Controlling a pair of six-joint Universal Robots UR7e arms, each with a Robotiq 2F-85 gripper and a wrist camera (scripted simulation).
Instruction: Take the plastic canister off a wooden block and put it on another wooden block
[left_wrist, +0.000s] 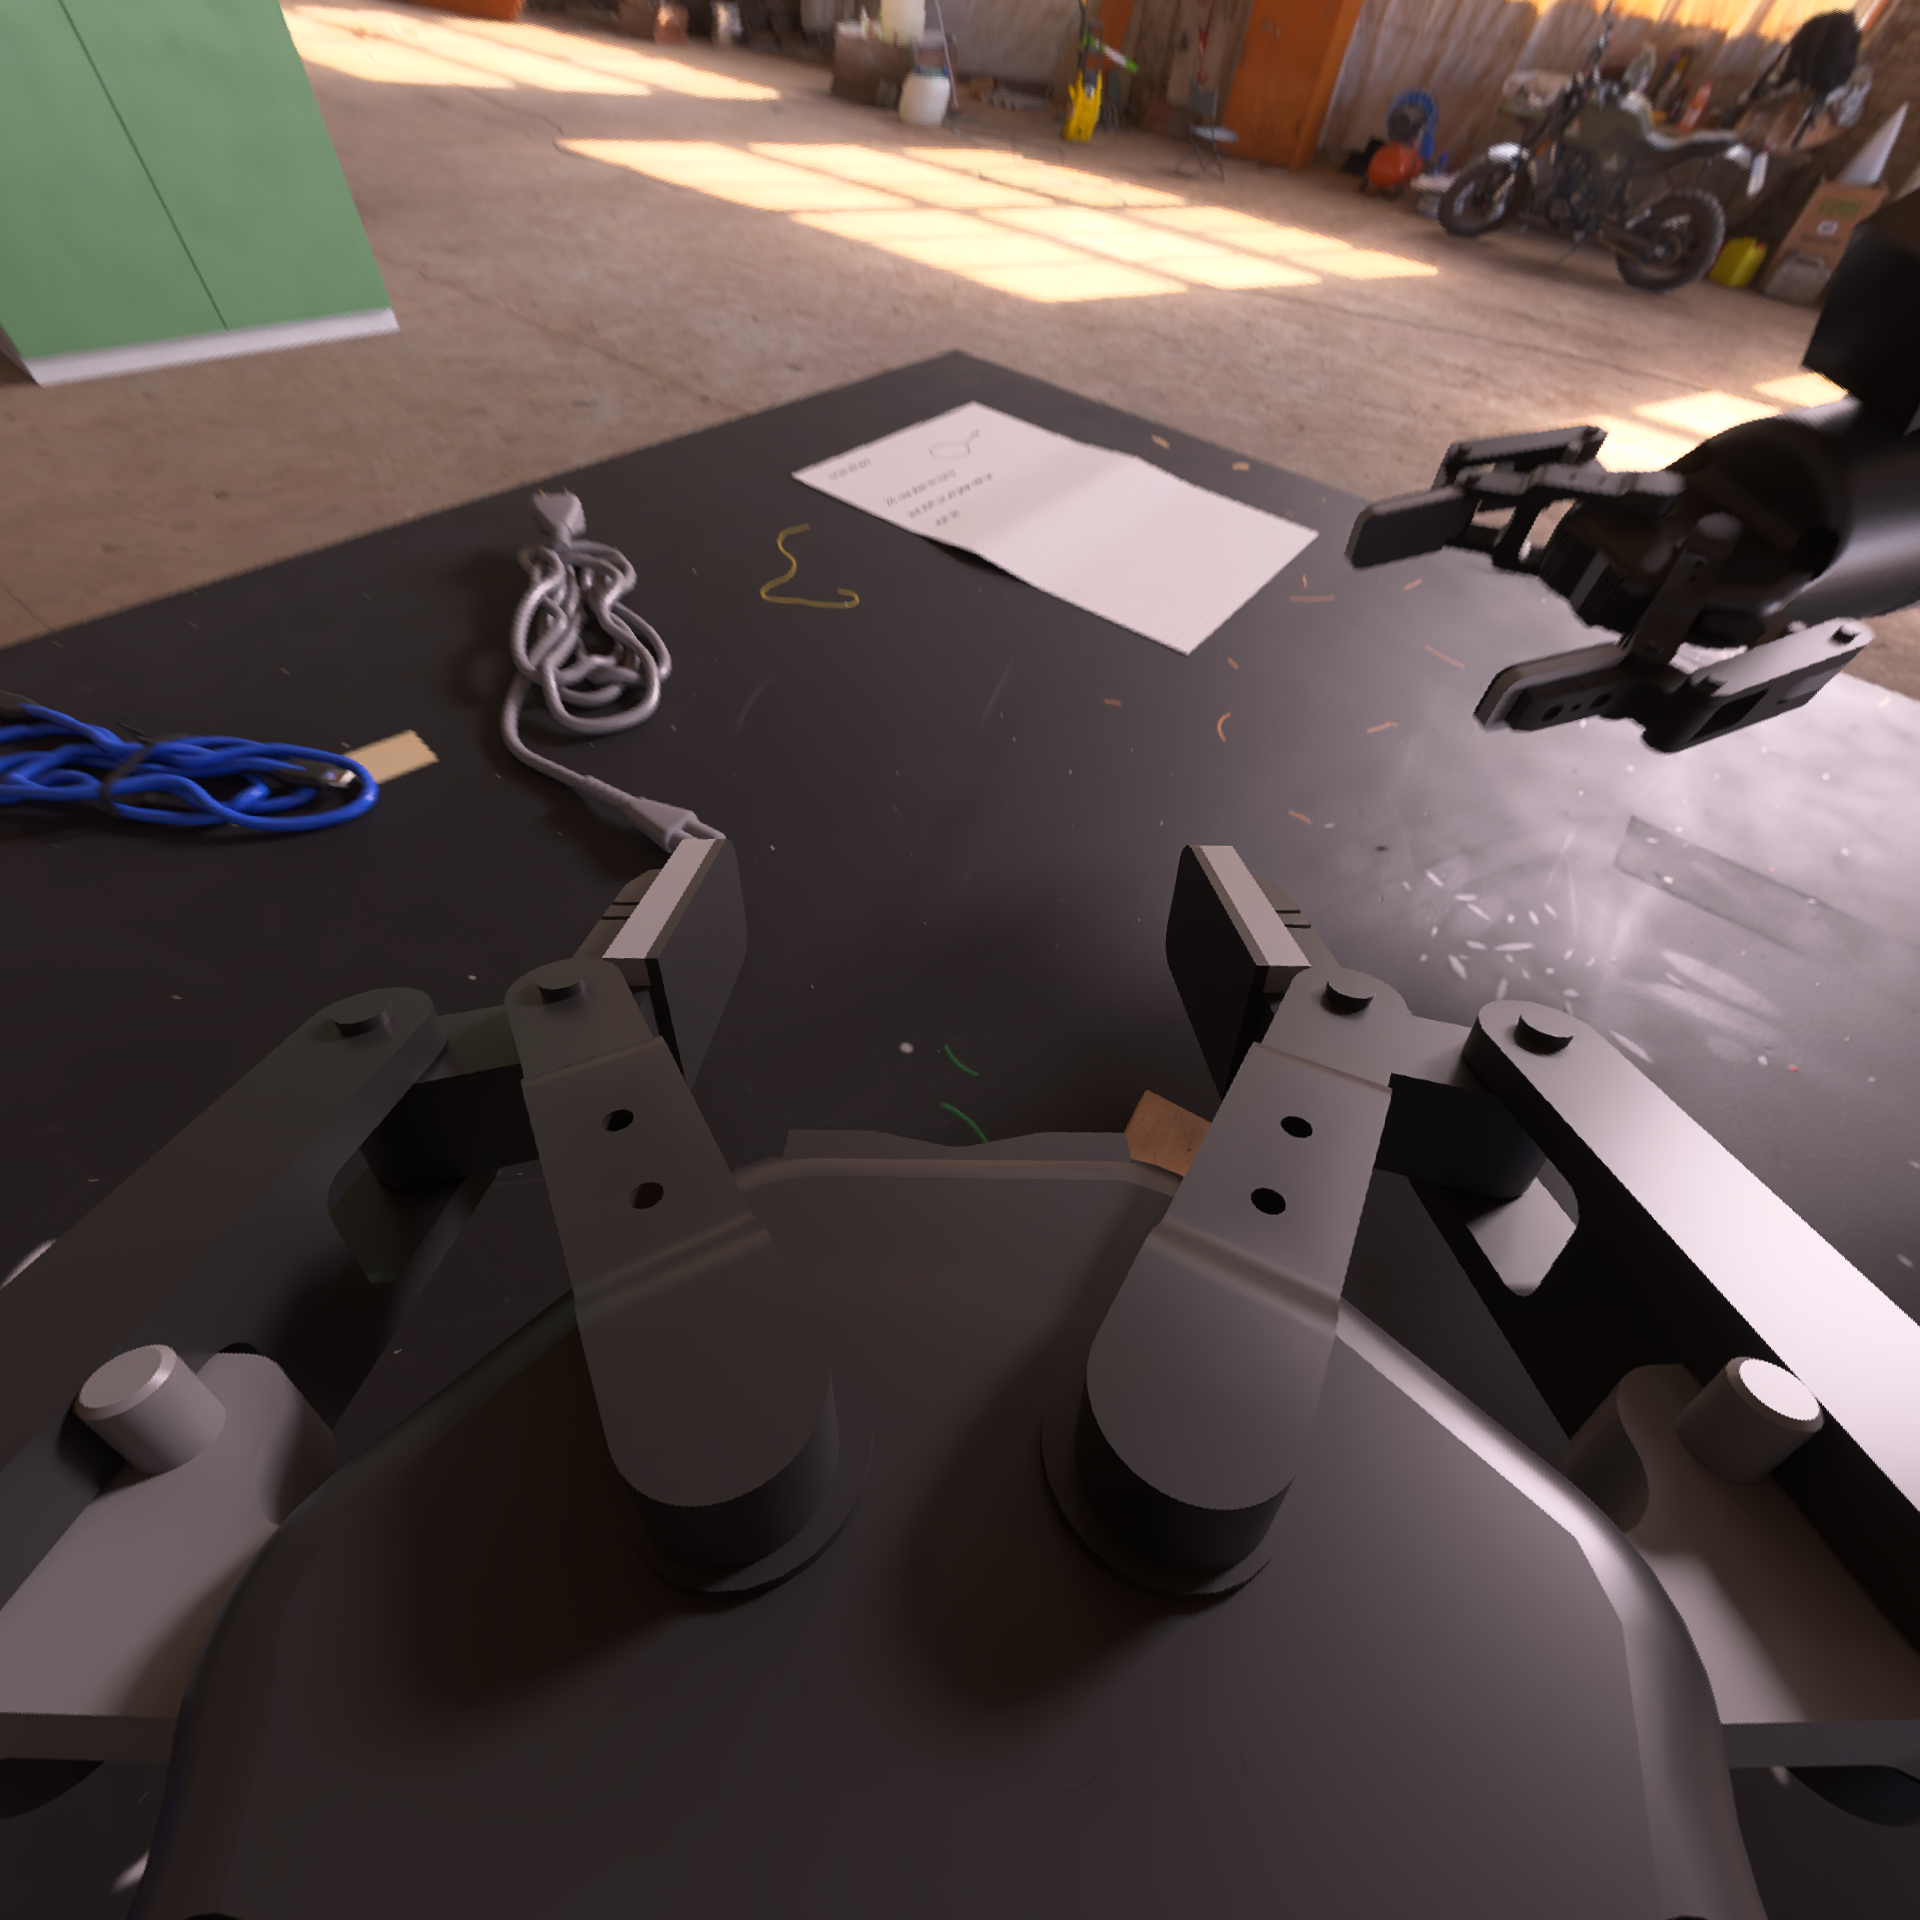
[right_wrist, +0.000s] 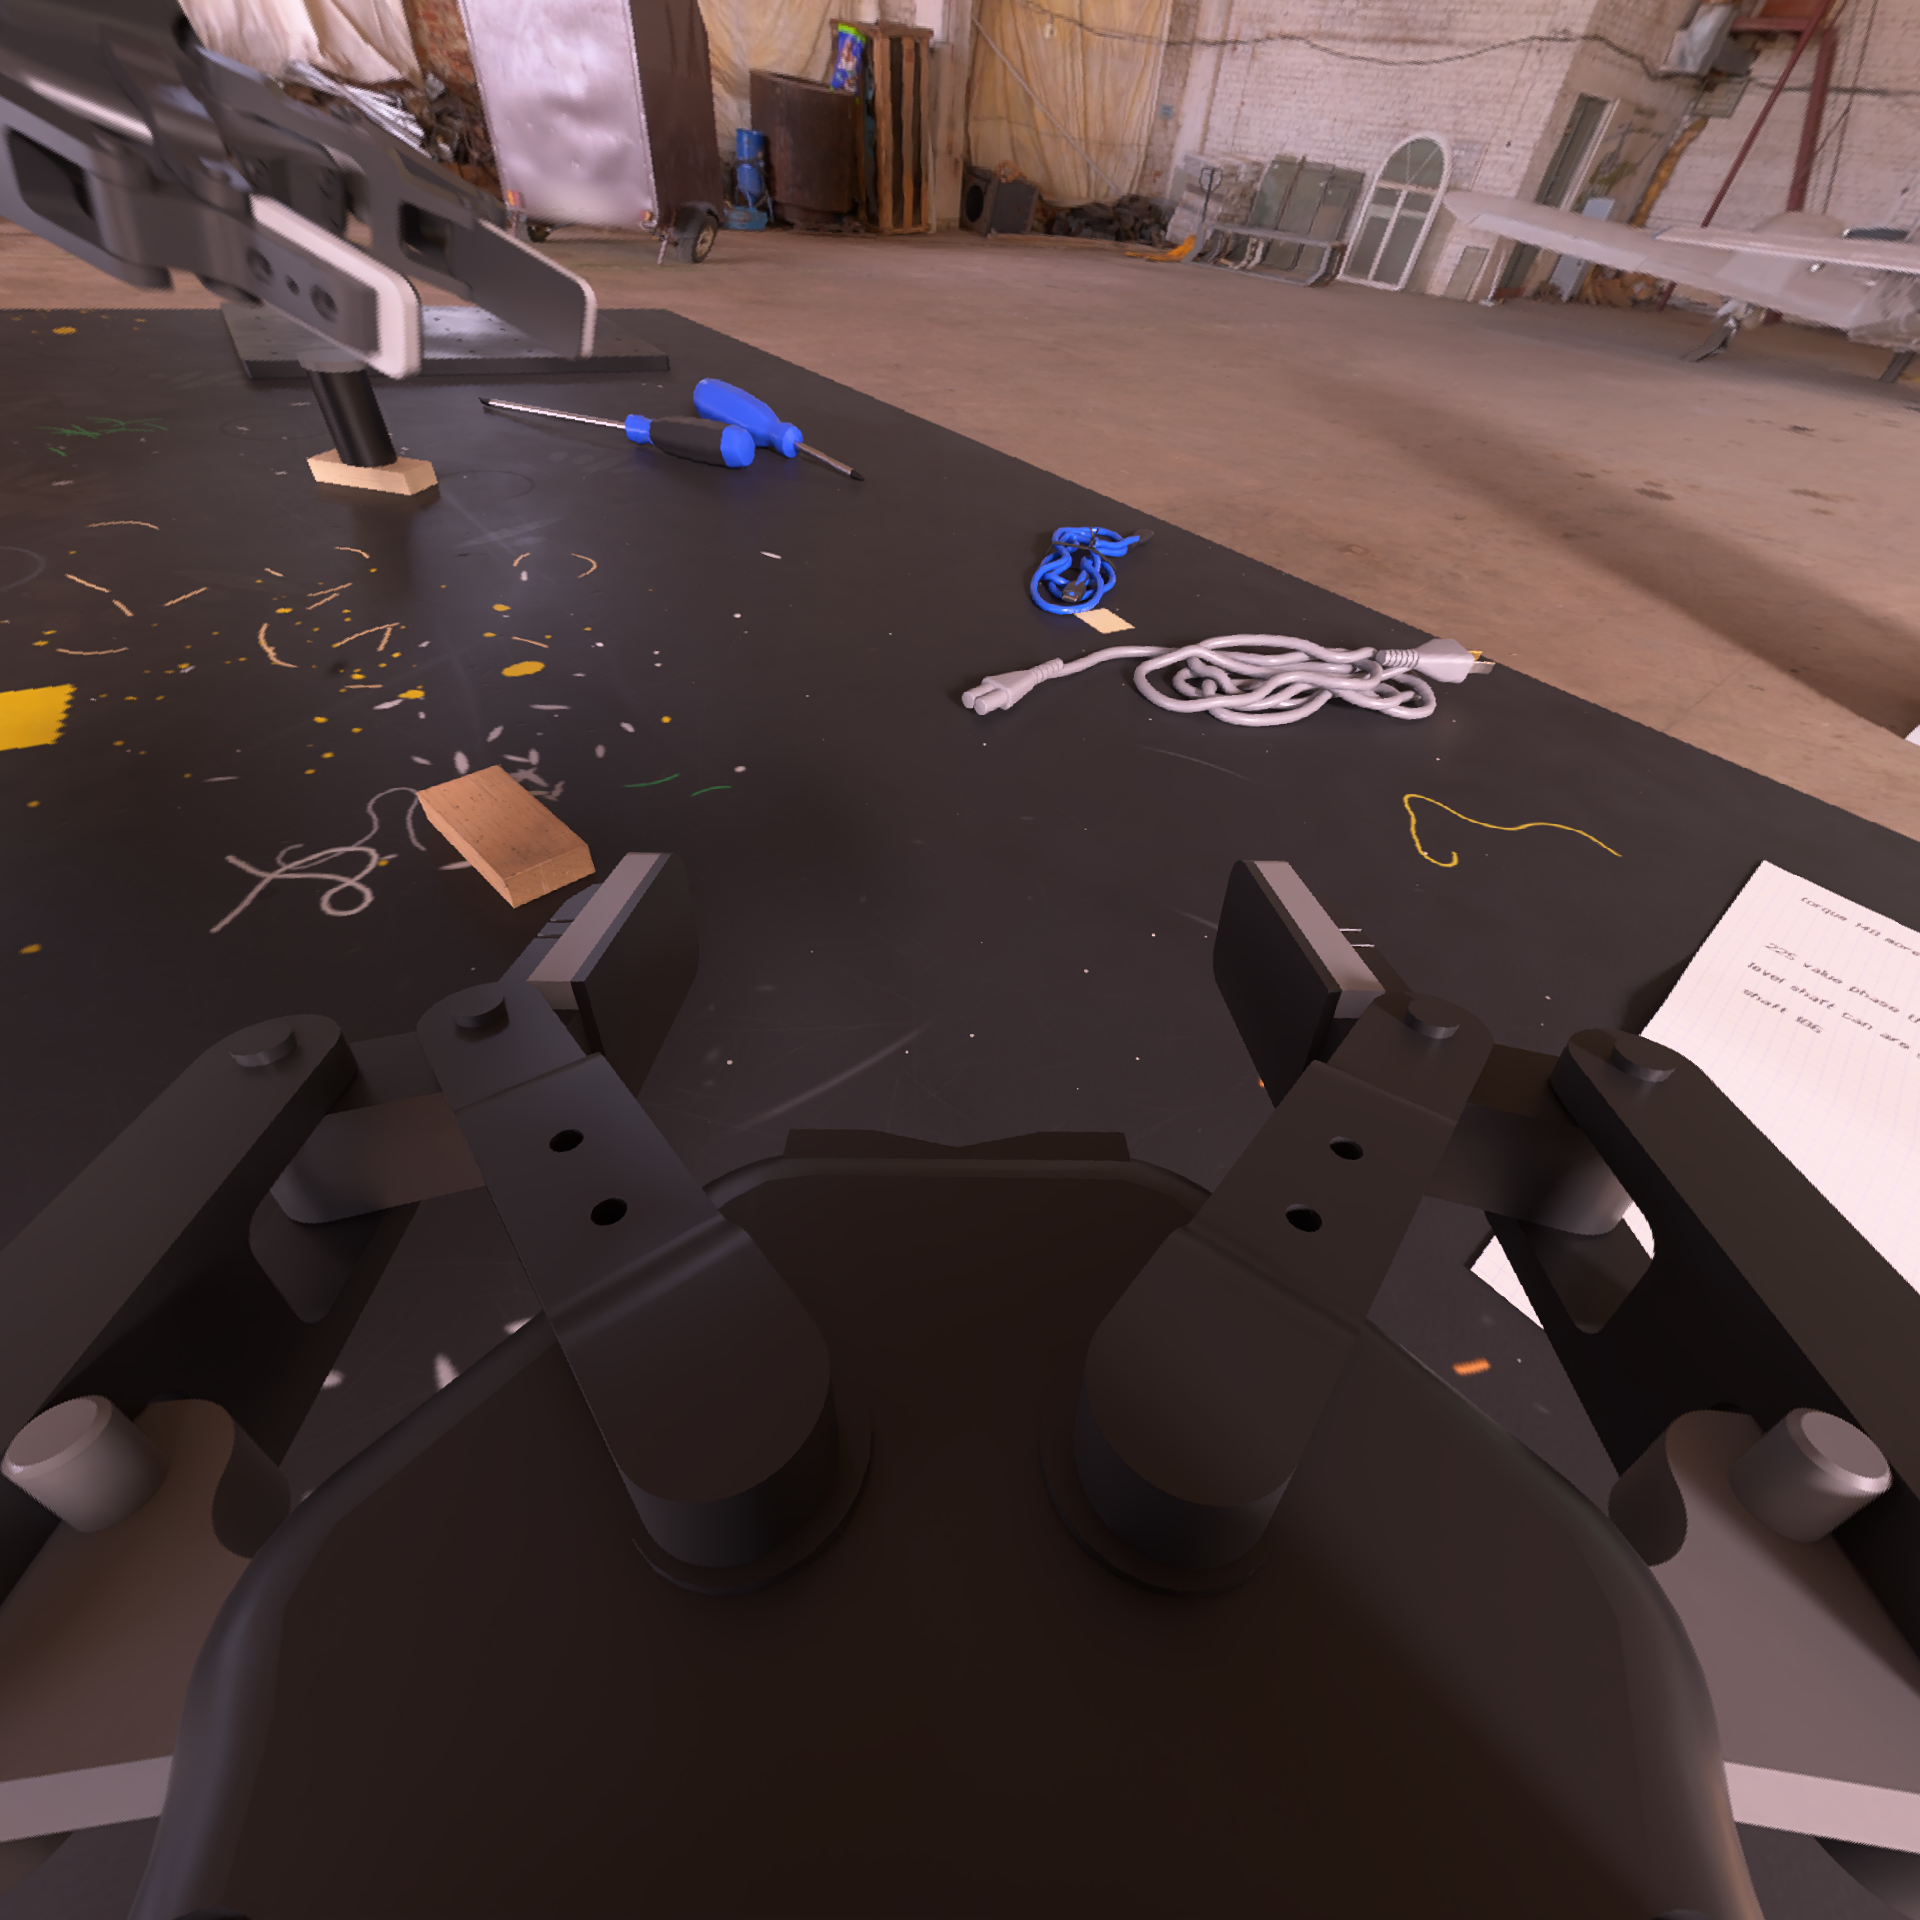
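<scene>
In the right wrist view a black plastic canister (right_wrist: 351, 416) stands upright on a pale wooden block (right_wrist: 372, 473) at the far left of the dark table. A second, browner wooden block (right_wrist: 506, 831) lies bare nearer to me. My left gripper (right_wrist: 478, 312) hovers open higher up and to one side of the canister, not holding it. My right gripper (right_wrist: 956, 904) is open and empty over bare table. In the left wrist view my left gripper (left_wrist: 956, 883) is open, a wooden block corner (left_wrist: 1164, 1132) shows under it, and the right gripper (left_wrist: 1444, 623) hangs open at the right. The canister is hidden there.
Two blue screwdrivers (right_wrist: 717, 431), a blue cable (right_wrist: 1081, 571), a grey power cord (right_wrist: 1268, 675), a yellow thread (right_wrist: 1496, 826) and a paper sheet (right_wrist: 1829, 1018) lie on the table. The table's far edge (right_wrist: 1143, 520) drops to a workshop floor.
</scene>
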